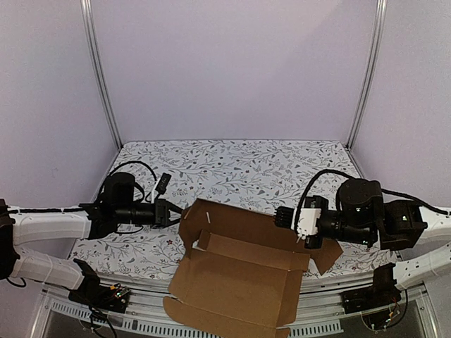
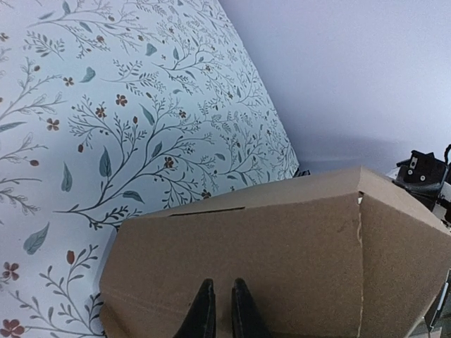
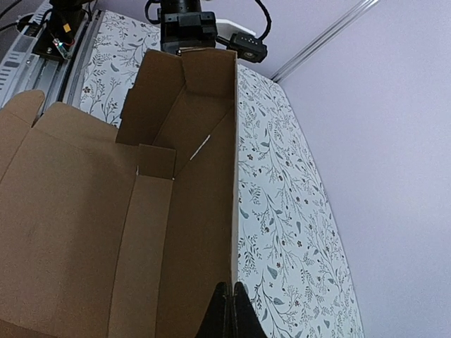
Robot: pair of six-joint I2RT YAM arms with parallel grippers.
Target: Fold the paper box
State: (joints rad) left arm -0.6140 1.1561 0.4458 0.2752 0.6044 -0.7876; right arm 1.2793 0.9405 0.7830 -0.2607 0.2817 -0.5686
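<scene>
Paper box (image 1: 239, 271) on floral table cover (image 1: 232, 165), left claw (image 2: 218, 313) at its flap, right claw (image 3: 227, 310) clenched on its wall

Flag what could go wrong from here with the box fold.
1. The paper box overhangs the table at the near edge; a push could slide it off.
2. The right end effector, shut, sits only at the thin top edge of the rear wall and may slip, letting it drop.
3. The end flap by the left end effector is not tucked in and could swing open.
</scene>
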